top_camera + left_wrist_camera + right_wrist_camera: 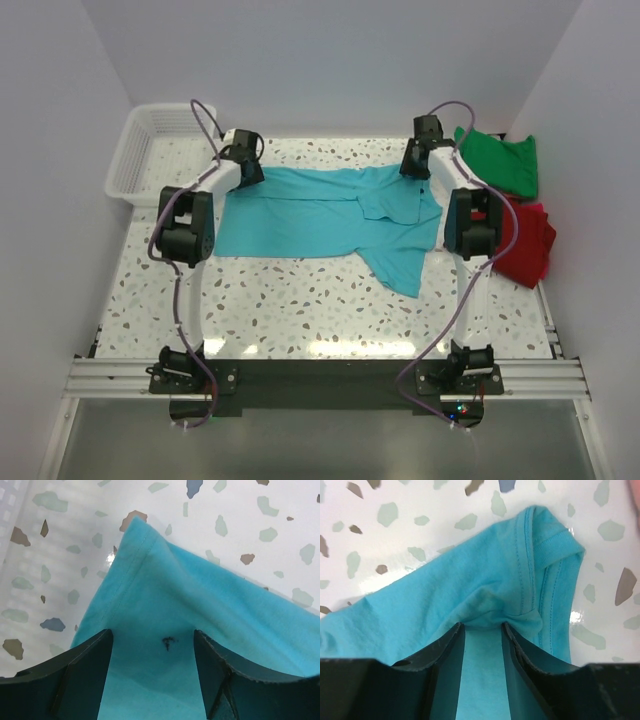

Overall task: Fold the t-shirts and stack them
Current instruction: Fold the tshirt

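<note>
Top external view: a turquoise cotton short-sleeved t-shirt [320, 215] is laid out flat and sideways across the far half of the white speckled table [300, 310]. One sleeve is extended toward the near edge.

The left tool [247, 170] is lowered over the far left corner of the turquoise t-shirt. The right tool [416, 164] is lowered over its far right end.

Left wrist view: the left tool [152, 640] is seen with its fingers [85, 675] spread wide. Flat cloth lies in the gap, and a small dark mark [169, 643] is noted on it. The hemmed corner of the shirt [150, 585] rests on the table just beyond the fingertips.

Right wrist view: the right tool [482, 627] is held at a much narrower gap. The turquoise cloth [470, 590] is gathered into a pucker between the fingertips but is not pinched. A double-stitched sleeve hem is seen just to the right of the pucker.

A green cotton t-shirt [500, 165] is bunched at the far right corner of the table. A red cotton t-shirt [525, 240] lies just nearer along the right edge, touching it. A white plastic lattice basket [140, 150] stands at the far left corner, apart from the turquoise shirt.
</note>
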